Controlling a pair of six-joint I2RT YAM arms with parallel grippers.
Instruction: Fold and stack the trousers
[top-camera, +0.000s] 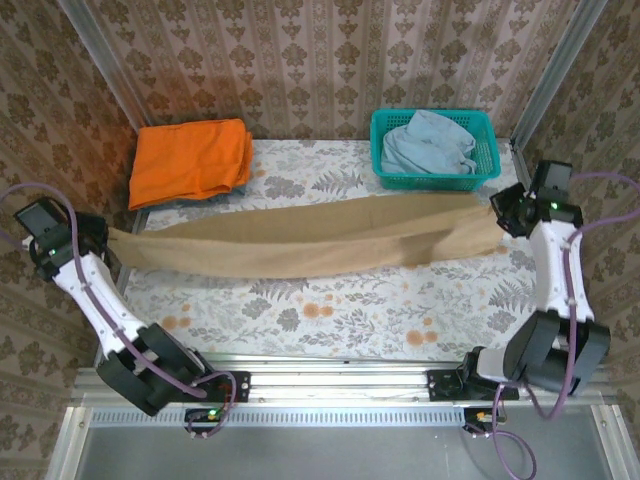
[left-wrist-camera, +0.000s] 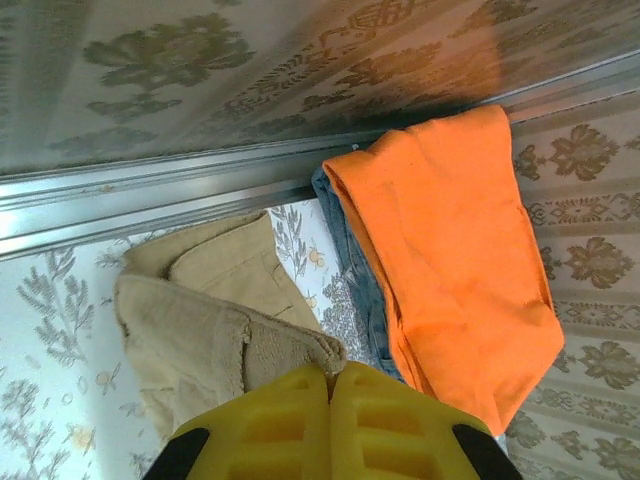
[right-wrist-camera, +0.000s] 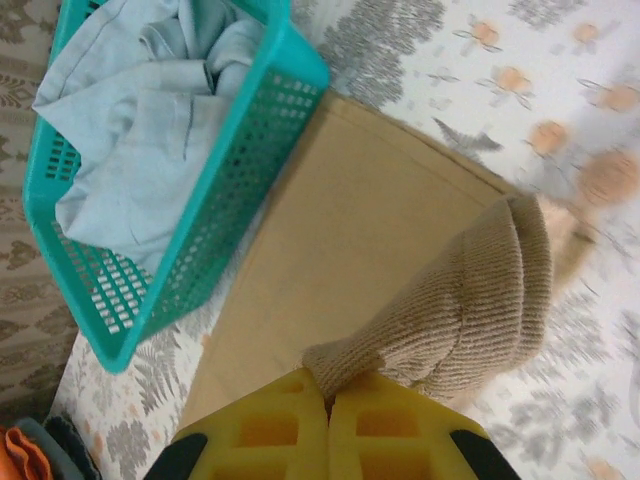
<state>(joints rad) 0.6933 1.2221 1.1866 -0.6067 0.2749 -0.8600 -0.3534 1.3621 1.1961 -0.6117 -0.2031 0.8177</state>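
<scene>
1. Top view: the end of the trousers (top-camera: 320, 238) covers the fingertips of the left gripper (top-camera: 106, 243). The dark housing of the right gripper (top-camera: 500, 213) blocks its own. We cannot read either jaw gap from here.
2. Both wrist views cut the yellow fingers off at the bottom edge, so we see the tip halves and nothing behind them.
3. Left wrist view: a darker blue layer (left-wrist-camera: 350, 262) shows as a narrow strip under the orange garment (left-wrist-camera: 450, 270). We cannot tell what it is.
4. Right wrist view: the table print at upper right is blurred.
5. Left gripper (left-wrist-camera: 329, 375): fingers pressed together with no gap visible. The bunched khaki end of the trousers (left-wrist-camera: 215, 330) sits at the tips, pinched there.
6. Right gripper (right-wrist-camera: 328, 385): fingers likewise pressed together, clamping a ribbed fold of the trousers (right-wrist-camera: 460, 310) at the tips.
7. The trousers run as one long band across the middle of the table (top-camera: 330, 310), held at each end by a gripper. We cannot tell how much of the span lies on the surface.
8. The left end is near the orange garment (top-camera: 190, 160) at back left. The right end is just in front of the basket (top-camera: 435, 182), which holds a pale blue garment (top-camera: 428, 143).
</scene>
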